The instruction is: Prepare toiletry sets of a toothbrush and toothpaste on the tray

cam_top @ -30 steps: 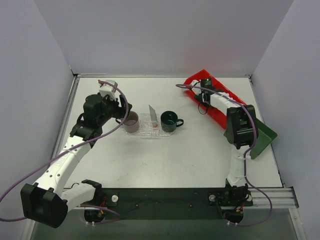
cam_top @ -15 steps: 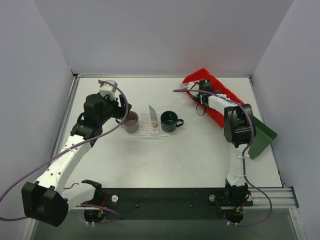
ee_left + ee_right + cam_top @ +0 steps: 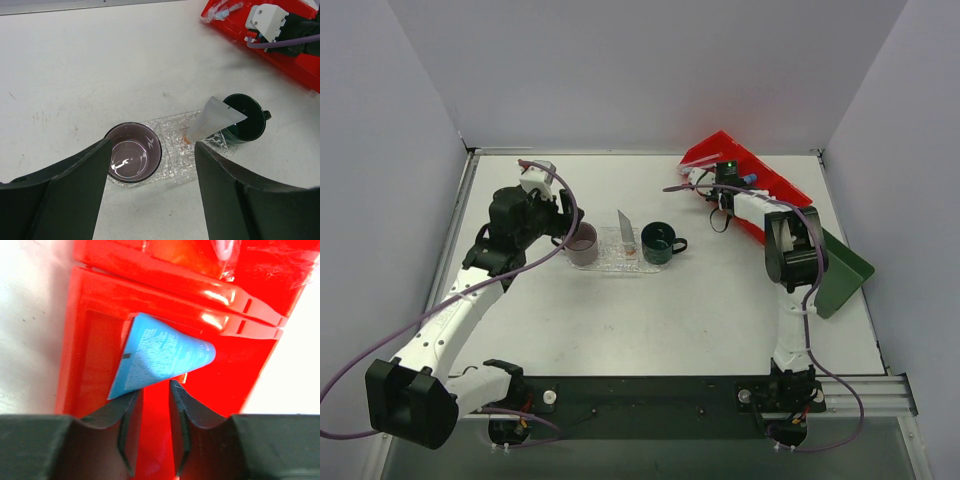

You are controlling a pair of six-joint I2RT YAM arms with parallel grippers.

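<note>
The clear glittery tray lies mid-table with a white tube propped on it. My left gripper hangs open above the tray's left end, holding nothing. A blue tube lies in the red bin. My right gripper reaches into that bin. Its jaws stand narrow with bare red floor between them, and the tube's lower edge rests at the fingertips. Toothbrushes in clear wrapping lie at the bin's far end.
A mauve cup stands on the tray's left end and a dark green mug at its right end. The red bin sits back right, with a dark green tray beside the right arm.
My right gripper has pushed further into the red bin toward its far end and its jaws have narrowed at the blue tube. The left arm has stayed put.
</note>
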